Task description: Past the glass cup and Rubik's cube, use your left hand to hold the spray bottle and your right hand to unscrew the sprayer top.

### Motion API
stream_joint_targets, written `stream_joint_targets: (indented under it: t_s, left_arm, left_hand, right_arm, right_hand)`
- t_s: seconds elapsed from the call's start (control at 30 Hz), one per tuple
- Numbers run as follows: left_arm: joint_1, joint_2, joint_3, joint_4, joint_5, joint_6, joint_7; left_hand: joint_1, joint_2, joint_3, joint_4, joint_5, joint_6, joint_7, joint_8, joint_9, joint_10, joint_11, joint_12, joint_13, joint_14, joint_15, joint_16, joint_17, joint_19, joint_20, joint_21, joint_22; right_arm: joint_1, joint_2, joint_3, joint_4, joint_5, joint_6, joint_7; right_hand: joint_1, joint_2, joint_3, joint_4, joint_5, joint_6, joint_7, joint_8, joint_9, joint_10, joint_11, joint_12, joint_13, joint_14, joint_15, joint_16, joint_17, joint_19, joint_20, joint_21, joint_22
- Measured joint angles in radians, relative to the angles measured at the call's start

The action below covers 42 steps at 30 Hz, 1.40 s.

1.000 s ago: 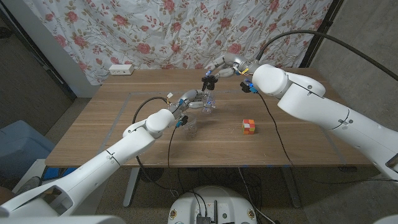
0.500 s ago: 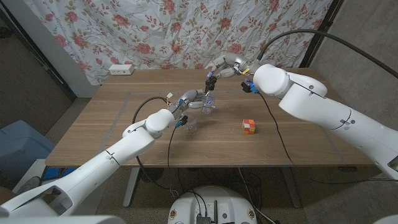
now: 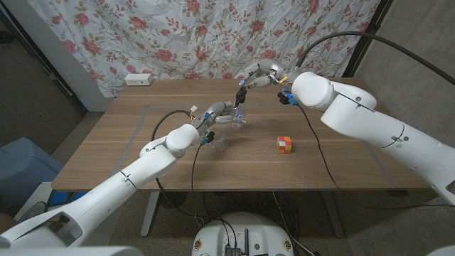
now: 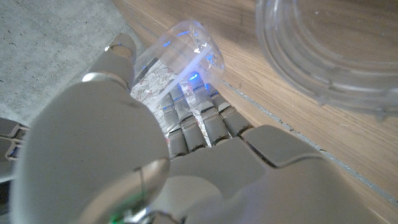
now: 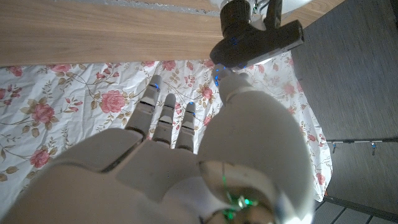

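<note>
Beyond the glass cup (image 3: 219, 145) and the Rubik's cube (image 3: 284, 144), the clear spray bottle (image 3: 237, 120) stands in the grip of my left hand (image 3: 219, 112). In the left wrist view its fingers (image 4: 199, 121) wrap the bottle (image 4: 183, 53), and the cup's rim (image 4: 329, 56) lies close by. Over the bottle's neck, my right hand (image 3: 254, 75) pinches the black sprayer top (image 3: 242, 88). In the right wrist view the thumb (image 5: 233, 93) presses on the sprayer top (image 5: 255, 38) while the other fingers (image 5: 166, 118) stay spread.
A white power strip (image 3: 138, 79) lies at the table's back left edge, in front of a flowered curtain (image 3: 178, 35). Black cables (image 3: 313, 142) trail across the wooden table (image 3: 128, 135) under the right arm.
My right hand has shifted slightly up and back with the sprayer top. The left hand keeps the bottle in nearly the same place.
</note>
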Motion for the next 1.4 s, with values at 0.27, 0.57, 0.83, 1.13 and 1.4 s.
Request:
stream_joint_targets:
  t_s: [0.27, 0.57, 0.83, 1.13, 1.4]
  left_arm:
    - [0.0, 0.001, -0.001, -0.001, 0.001, 0.0, 0.0]
    - [0.002, 0.001, -0.002, -0.007, 0.003, 0.0, 0.002]
    - [0.009, 0.002, -0.005, -0.015, 0.006, -0.001, 0.011]
    - [0.014, 0.002, -0.009, -0.02, 0.007, -0.001, 0.018]
    - [0.016, 0.002, -0.011, -0.02, 0.007, -0.001, 0.021]
  left_hand:
    - [0.0, 0.0, 0.0, 0.0, 0.0, 0.0, 0.0, 0.0, 0.001, 0.0, 0.0, 0.0, 0.0, 0.0, 0.0, 0.0, 0.0, 0.0, 0.0, 0.0, 0.0]
    - [0.0, 0.0, 0.0, 0.0, 0.0, 0.0, 0.0, 0.0, -0.002, 0.0, 0.0, -0.001, 0.005, 0.0, 0.0, 0.0, 0.0, 0.0, 0.0, 0.0, 0.0]
    - [0.0, 0.0, 0.0, 0.0, 0.0, 0.0, 0.0, 0.0, -0.003, 0.0, 0.0, -0.001, 0.005, 0.0, 0.0, 0.0, 0.0, 0.0, 0.0, 0.0, 0.0]
    - [0.0, 0.0, 0.0, 0.0, 0.0, 0.0, 0.0, 0.0, -0.004, 0.0, 0.0, -0.004, 0.005, 0.0, 0.0, -0.004, 0.0, 0.0, 0.0, 0.0, 0.0]
    - [0.0, 0.0, 0.0, 0.0, 0.0, 0.0, 0.0, 0.0, -0.004, 0.005, 0.002, -0.005, 0.005, 0.0, 0.0, -0.008, -0.003, 0.0, 0.0, 0.0, 0.0]
  right_arm:
    - [-0.013, -0.009, 0.019, -0.006, 0.001, 0.009, -0.011]
    - [-0.027, -0.024, 0.045, -0.022, 0.002, 0.005, -0.024]
    - [-0.038, -0.04, 0.069, -0.034, 0.01, 0.001, -0.032]
    - [-0.039, -0.064, 0.081, -0.035, 0.025, 0.021, -0.01]
    - [-0.021, -0.088, 0.07, -0.028, 0.018, 0.059, 0.033]
  right_hand:
    - [0.0, 0.0, -0.011, 0.003, 0.007, -0.051, 0.002, -0.032, -0.012, -0.009, -0.002, 0.0, 0.0, -0.011, 0.004, 0.0, 0.0, -0.007, 0.007, 0.0, 0.0]
    - [-0.048, -0.022, -0.051, 0.025, 0.003, -0.085, 0.0, -0.067, -0.022, -0.025, 0.014, 0.0, 0.0, -0.009, 0.012, 0.0, 0.0, -0.006, 0.008, 0.004, 0.0]
    - [-0.189, -0.046, -0.122, 0.067, -0.024, -0.128, 0.032, -0.107, -0.03, -0.03, 0.049, 0.0, 0.0, 0.002, 0.049, -0.009, -0.012, 0.013, 0.027, 0.004, 0.0]
    - [-0.317, -0.061, -0.184, 0.098, -0.064, -0.218, 0.1, -0.155, -0.037, -0.046, 0.087, -0.006, -0.003, 0.004, 0.072, -0.023, -0.025, 0.035, 0.027, 0.004, 0.0]
    - [-0.467, -0.057, -0.229, 0.144, -0.114, -0.286, 0.168, -0.162, -0.037, -0.071, 0.126, -0.009, -0.002, -0.01, 0.086, -0.042, -0.031, 0.038, 0.023, 0.004, 0.0]
